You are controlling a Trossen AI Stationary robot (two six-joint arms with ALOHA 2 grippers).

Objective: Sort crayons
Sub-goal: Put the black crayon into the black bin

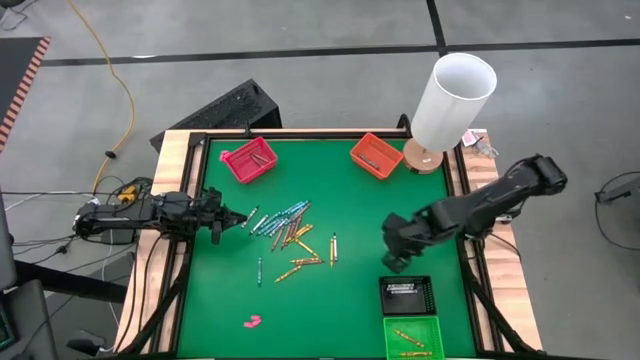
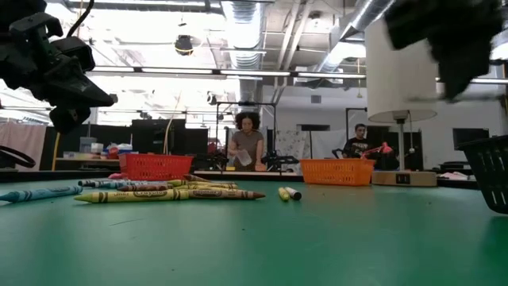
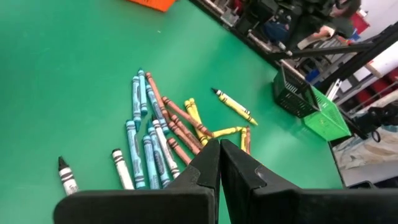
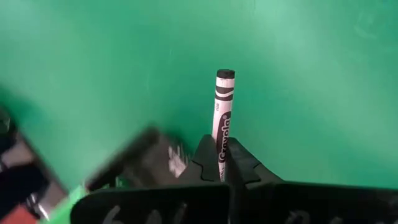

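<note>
While left fingers [image 3: 219,163] shut empty, right fingers [image 4: 225,163] clamp white crayon [image 4: 222,115], axis straight ahead.

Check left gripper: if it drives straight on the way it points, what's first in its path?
Probably the crayons. The left gripper, fingers shut, points at that pile in its wrist view and in the high view. Its height above the table is unclear, so it might pass over them.

Right gripper [image 4: 224,163] fingers [image 4: 245,167] clamped on a white crayon [image 4: 222,118] with black end, sticking out forward over the green surface [image 4: 311,74]; blurred black tray [image 4: 146,158] nearby.
</note>
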